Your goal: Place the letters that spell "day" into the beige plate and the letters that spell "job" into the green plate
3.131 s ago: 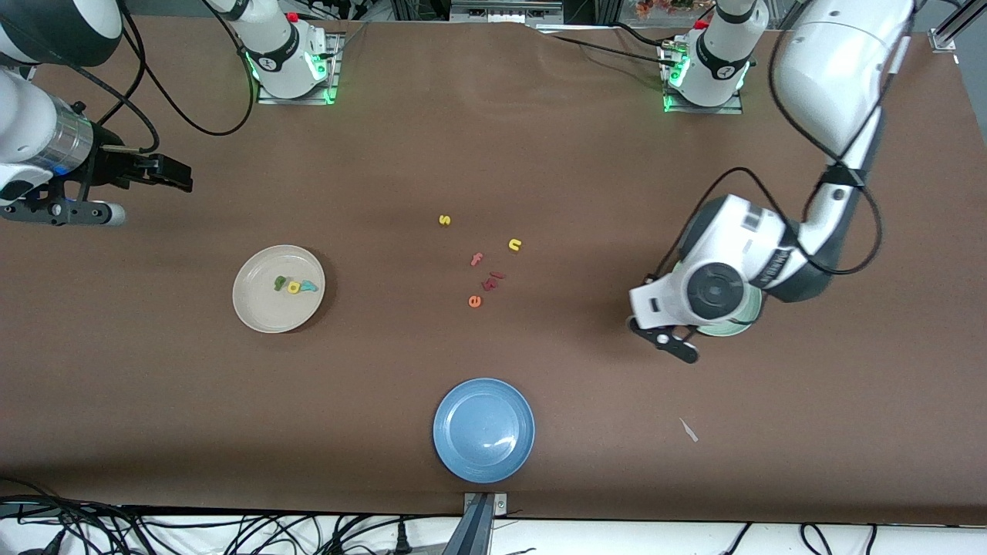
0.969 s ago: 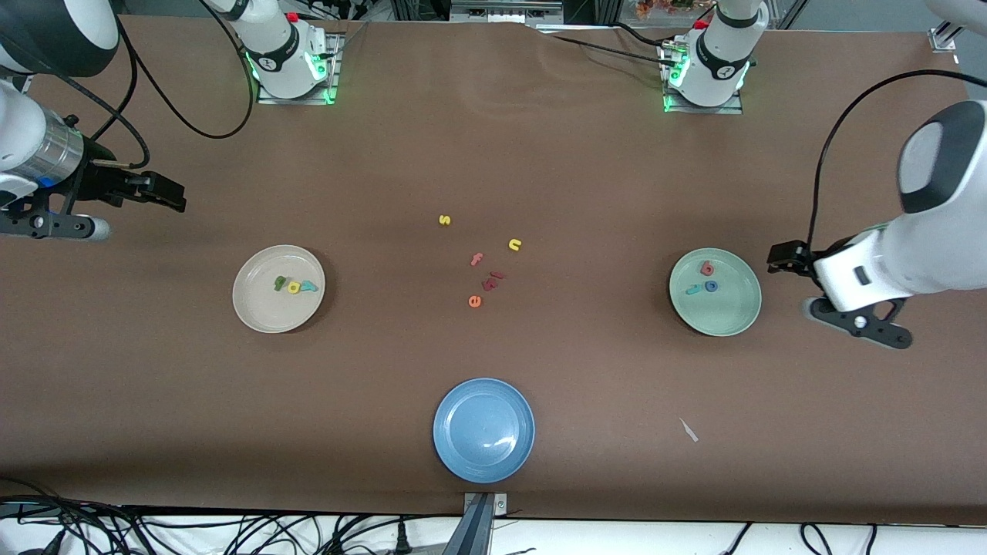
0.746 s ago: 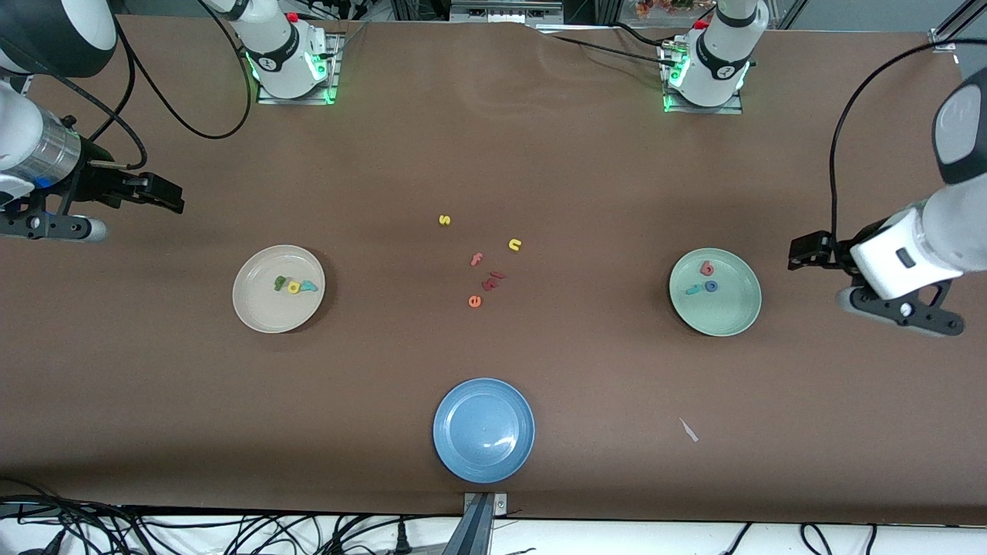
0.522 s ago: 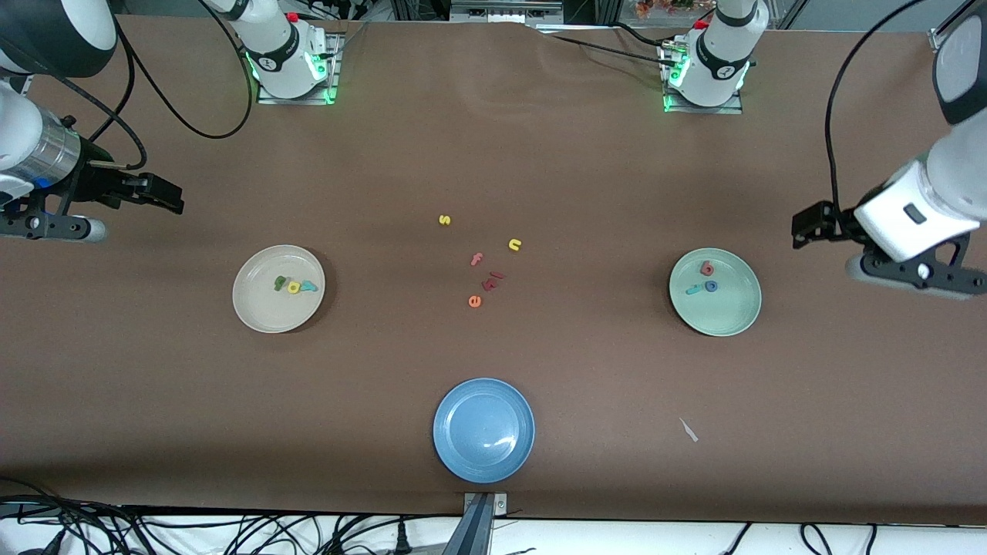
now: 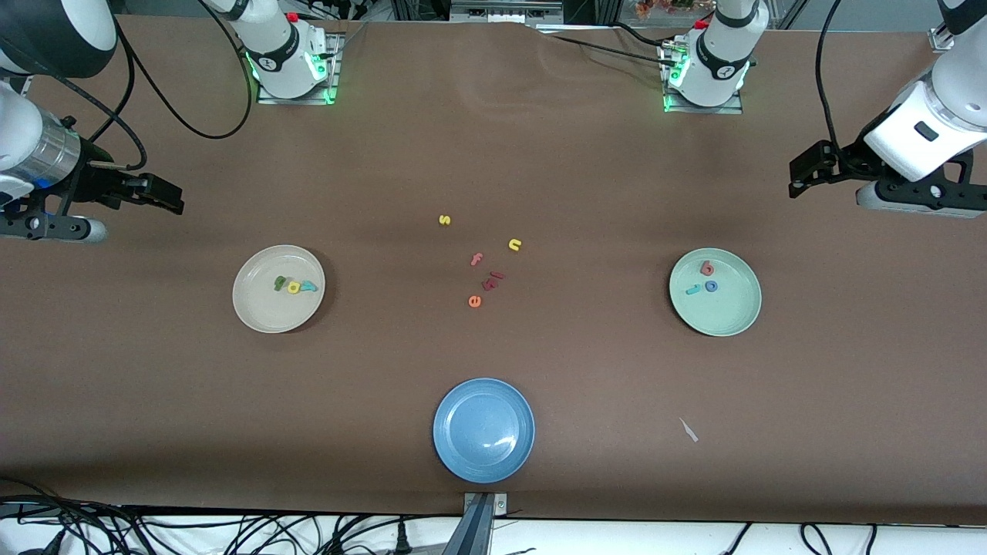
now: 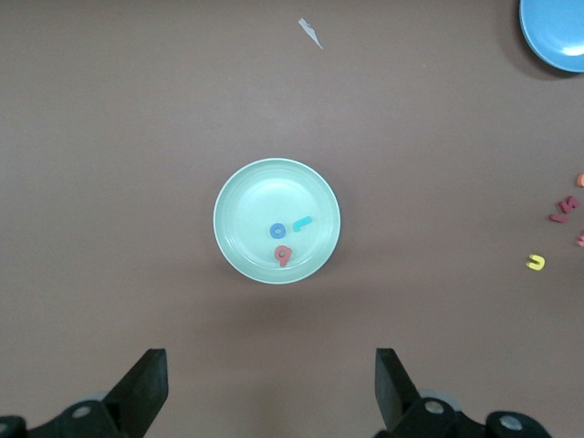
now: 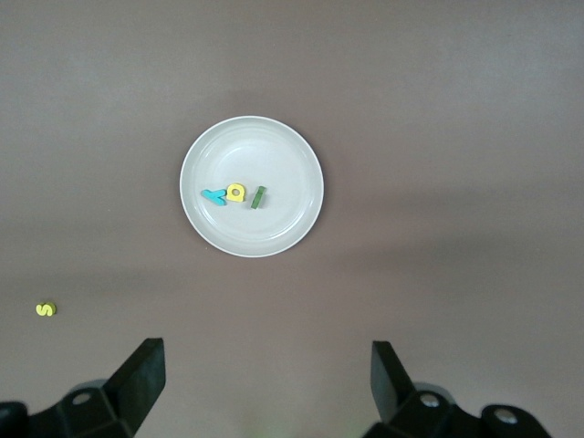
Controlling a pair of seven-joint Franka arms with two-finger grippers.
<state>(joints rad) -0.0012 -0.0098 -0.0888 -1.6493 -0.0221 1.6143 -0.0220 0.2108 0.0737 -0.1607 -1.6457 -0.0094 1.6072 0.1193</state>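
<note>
Now that your left gripper (image 5: 802, 176) has swung off the green plate (image 5: 732, 317) toward its table end, jaws spread, empty, j, o, b (image 5: 706, 268) lie inside. d, a, y (image 5: 293, 287) sit in the beige plate (image 5: 258, 312). Right gripper (image 5: 166, 199) waits, also spread. Task looks done.

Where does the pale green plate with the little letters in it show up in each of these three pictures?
Front view: the green plate lies toward the left arm's end of the table, holding three small letters.
Left wrist view: the same plate sits mid-picture, above the open left hand.
Right wrist view: not in it; only the beige plate shows.
Shared landmark: the blue plate, seen in the front view and at a corner of the left wrist view.
</note>
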